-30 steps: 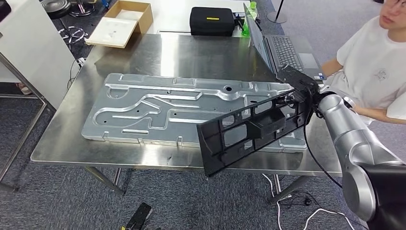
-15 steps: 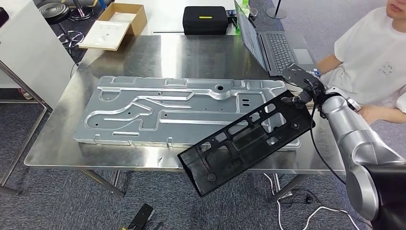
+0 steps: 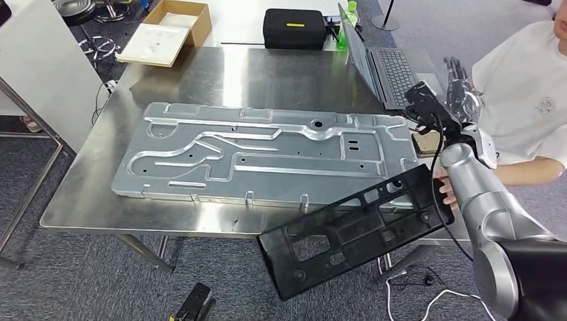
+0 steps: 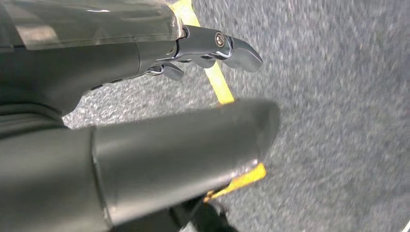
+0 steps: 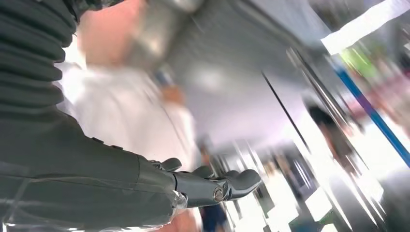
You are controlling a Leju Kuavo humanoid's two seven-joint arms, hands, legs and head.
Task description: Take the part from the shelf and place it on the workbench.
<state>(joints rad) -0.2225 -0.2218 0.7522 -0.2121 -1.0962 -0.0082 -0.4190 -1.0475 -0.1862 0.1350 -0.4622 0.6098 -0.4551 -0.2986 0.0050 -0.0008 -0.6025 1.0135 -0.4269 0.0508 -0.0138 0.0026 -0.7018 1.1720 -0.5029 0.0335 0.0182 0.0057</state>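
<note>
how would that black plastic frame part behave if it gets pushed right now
The black frame part looks stiff: it holds its flat shape though it is full of cut-outs. Much of it juts past the steel workbench edge, but a person's hand holds it, so a push would probably just swing it. On smooth metal it would likely slide easily.
</note>
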